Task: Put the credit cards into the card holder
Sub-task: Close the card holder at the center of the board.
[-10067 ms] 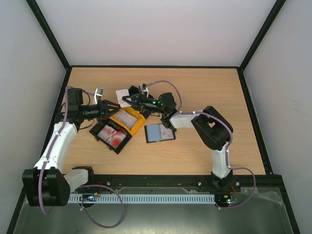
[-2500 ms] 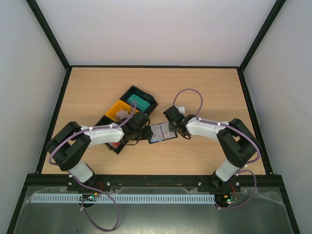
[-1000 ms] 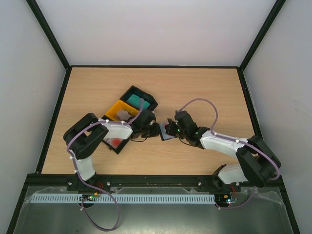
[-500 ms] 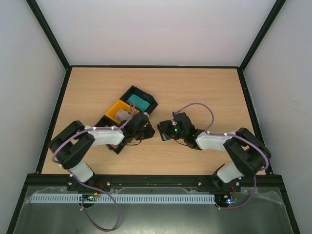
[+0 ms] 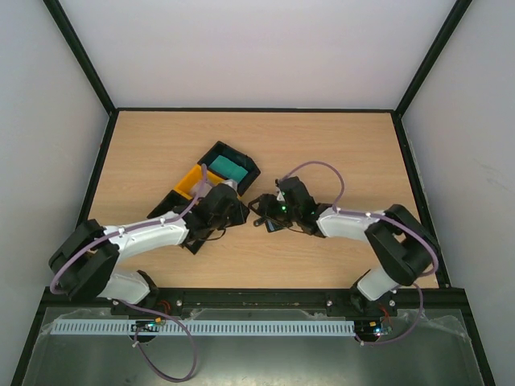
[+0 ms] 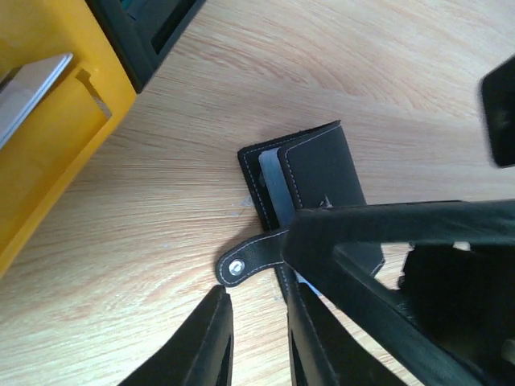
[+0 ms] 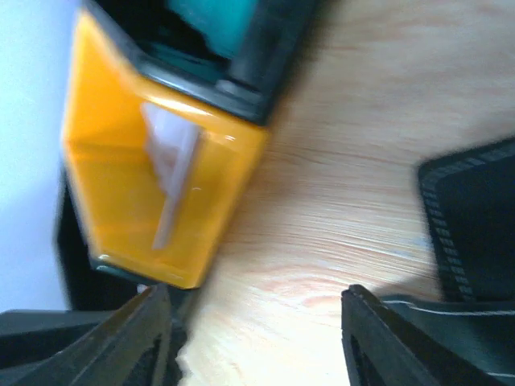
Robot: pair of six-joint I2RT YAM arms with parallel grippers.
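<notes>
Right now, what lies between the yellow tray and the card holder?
Only bare wood of the table lies between the yellow tray and the card holder. The left wrist view shows it clearly, and the right wrist view agrees.

Middle of the tabletop point(image 5: 346, 145) is tight: left gripper point(image 6: 256, 301) and right gripper point(image 7: 253, 301) sit nose to nose at the card holder point(image 6: 318, 181), yellow tray point(image 6: 48, 161) and black tray point(image 6: 153, 48) just beside on the left. Far end and right side are wide open.

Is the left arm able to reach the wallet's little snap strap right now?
Probably yes: the strap lies free on the table just ahead of the left pincer, slightly parted, with nothing between.
</notes>
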